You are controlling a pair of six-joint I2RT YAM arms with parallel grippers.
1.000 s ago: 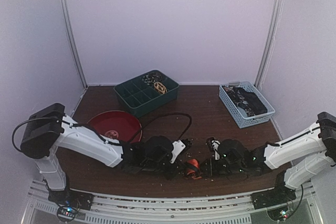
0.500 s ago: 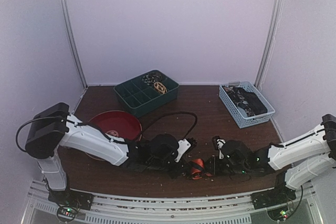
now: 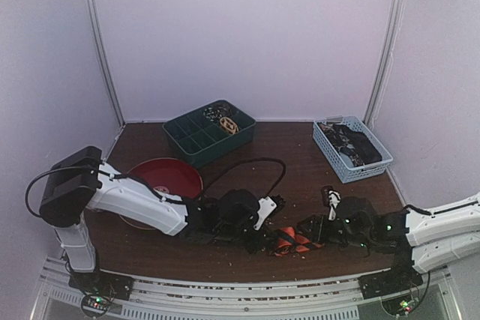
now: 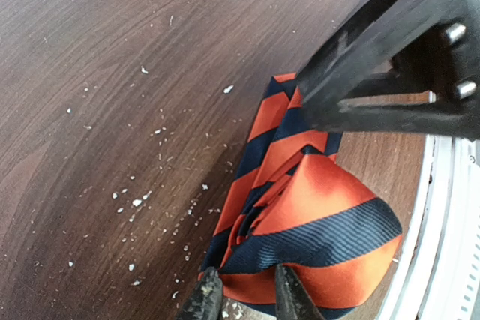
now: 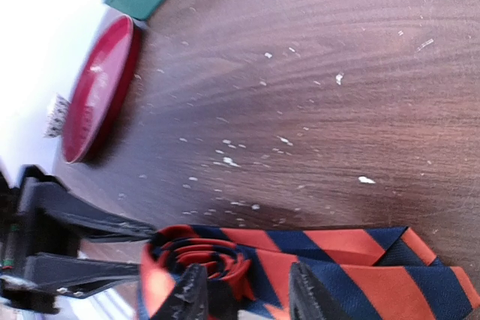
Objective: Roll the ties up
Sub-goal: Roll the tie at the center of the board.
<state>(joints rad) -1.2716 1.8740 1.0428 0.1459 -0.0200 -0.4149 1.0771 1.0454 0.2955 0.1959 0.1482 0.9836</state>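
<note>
— Where does the top camera sit?
— High up behind the arm bases. It faces down and forward over the whole surface [image 3: 285,148] to the back wall.
— And the wrist ones?
— Both sit very near the surface. The left looks past the left fingers [image 4: 204,301], rightward along the near edge. The right is tilted and looks past the right fingers [image 5: 191,294], leftward to the plate [image 5: 97,88].
— What do they share?
— The tie [image 3: 291,240]; all three views show it.

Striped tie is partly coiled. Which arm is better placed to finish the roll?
Left, probably. The left tool sits right at the coiled end of the striped tie. The right tool straddles the flat band beside the coil, so it is better placed for steadying.
</note>
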